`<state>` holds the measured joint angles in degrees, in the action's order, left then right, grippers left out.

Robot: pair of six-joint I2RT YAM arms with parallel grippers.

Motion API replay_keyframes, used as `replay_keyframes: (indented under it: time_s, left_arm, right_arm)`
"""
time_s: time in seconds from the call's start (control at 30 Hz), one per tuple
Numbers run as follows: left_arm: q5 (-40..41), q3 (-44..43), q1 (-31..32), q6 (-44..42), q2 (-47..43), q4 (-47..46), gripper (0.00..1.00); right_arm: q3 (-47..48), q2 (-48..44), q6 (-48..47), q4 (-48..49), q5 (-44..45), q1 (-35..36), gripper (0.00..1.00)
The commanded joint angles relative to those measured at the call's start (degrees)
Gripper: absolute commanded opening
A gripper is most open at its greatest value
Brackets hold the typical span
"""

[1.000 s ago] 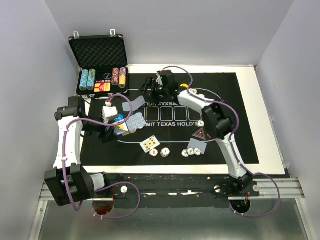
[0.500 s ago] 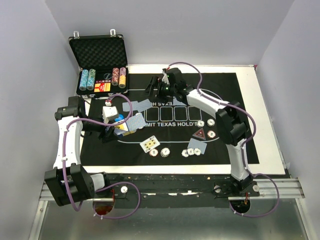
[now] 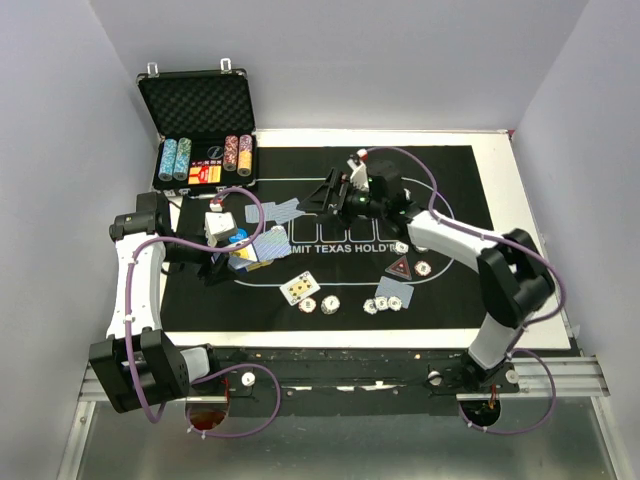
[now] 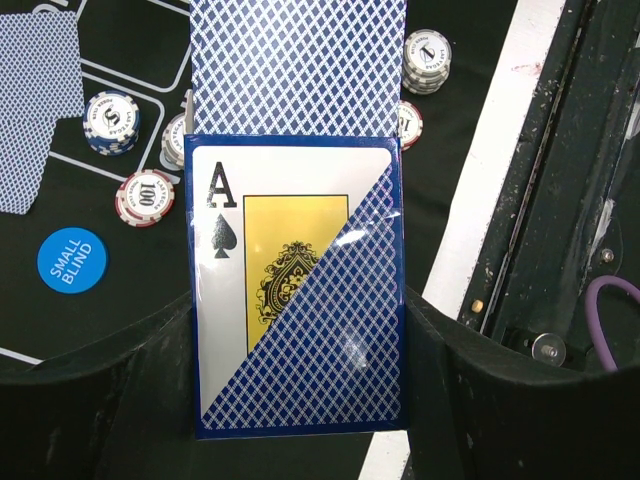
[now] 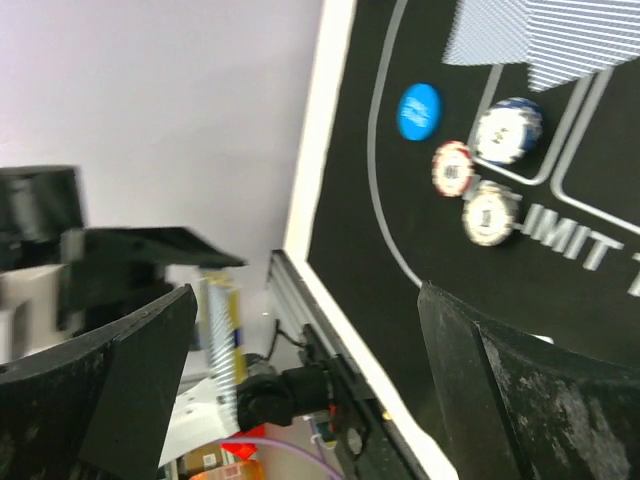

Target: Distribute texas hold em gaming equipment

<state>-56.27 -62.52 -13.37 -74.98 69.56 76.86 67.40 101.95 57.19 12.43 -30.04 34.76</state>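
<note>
My left gripper is shut on a deck box of blue-backed playing cards showing an ace of spades; one card sticks out of its top. It hangs over the mat's left end. My right gripper is open and empty above the mat, just right of face-down cards. A blue button and chips lie below. Face-up cards, more chips and the red triangular marker lie near the front.
The black mat covers most of the white table. The open foam-lined case with chip stacks stands at the back left. More face-down cards and chips lie front right. The right wrist view is blurred.
My right gripper has swung right and nearer from the mat's far edge, its arm stretching out to the right. My left arm and the deck have not moved.
</note>
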Motion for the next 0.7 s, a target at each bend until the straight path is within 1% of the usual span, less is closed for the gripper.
replay_keyframes:
  time_s: [0.0,0.1,0.33,0.67]
  left_arm:
    - [-4.11,-0.58,0.27,-1.22,-0.21,16.04,0.12]
    - [-3.59,-0.41,0.44,-1.05,-0.39,16.04,0.12]
    - [-3.14,-0.5,0.36,-0.52,-0.65,16.04,0.12]
    - [-1.56,-1.11,0.45,0.45,-0.65,15.95,0.12]
  right_arm:
    - [-4.28,-5.79,4.94,7.69,-2.3,0.13,1.0]
    - [-6.14,-7.47,6.97,10.86,-2.92,1.61,1.0]
    - [-1.04,-4.13,1.0,2.96,-0.37,9.0,1.0]
    - [-0.86,-0.71,1.52,3.57,0.07,11.47,1.0]
